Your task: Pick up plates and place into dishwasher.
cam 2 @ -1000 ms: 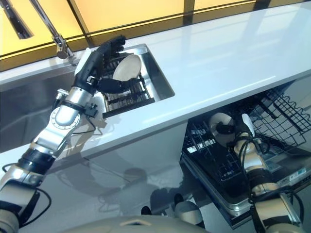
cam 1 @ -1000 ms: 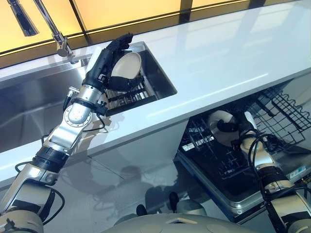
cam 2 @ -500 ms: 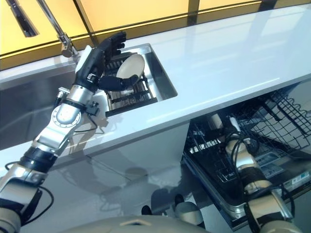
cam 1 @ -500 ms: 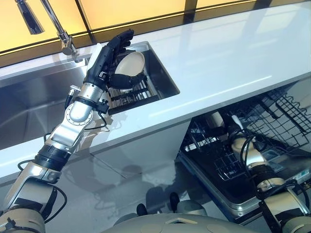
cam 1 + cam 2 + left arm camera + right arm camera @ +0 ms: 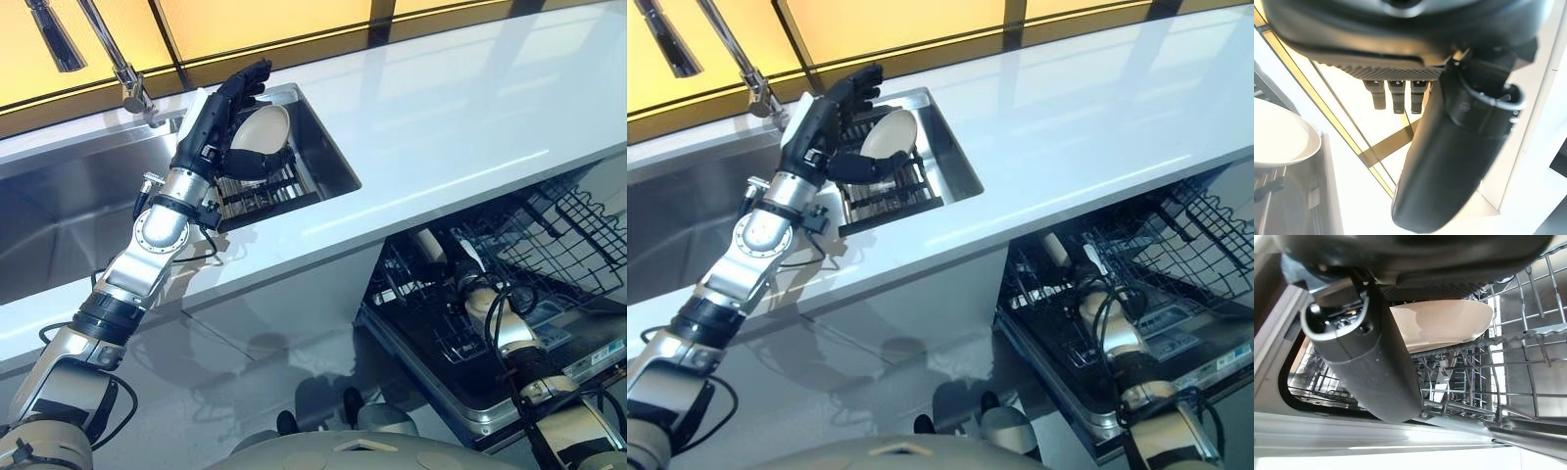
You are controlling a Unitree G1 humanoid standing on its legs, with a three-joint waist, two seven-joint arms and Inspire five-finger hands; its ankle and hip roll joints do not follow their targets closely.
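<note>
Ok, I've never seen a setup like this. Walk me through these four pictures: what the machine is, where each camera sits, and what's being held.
This is a humanoid robot with two silver arms ending in dark hands. Two pictures come from a camera pair on its head, looking down at a white counter with a steel sink and an open dishwasher below. The other two come from cameras on its wrists, looking along each hand from very close.

The left hand reaches into the sink, where a cream plate stands in a dark rack. Its fingers are straight above the plate and its thumb lies in front; it is not gripping.

The right hand is down in the dishwasher rack, at a second plate that stands on edge among the wires. Whether it grips that plate cannot be told.
</note>
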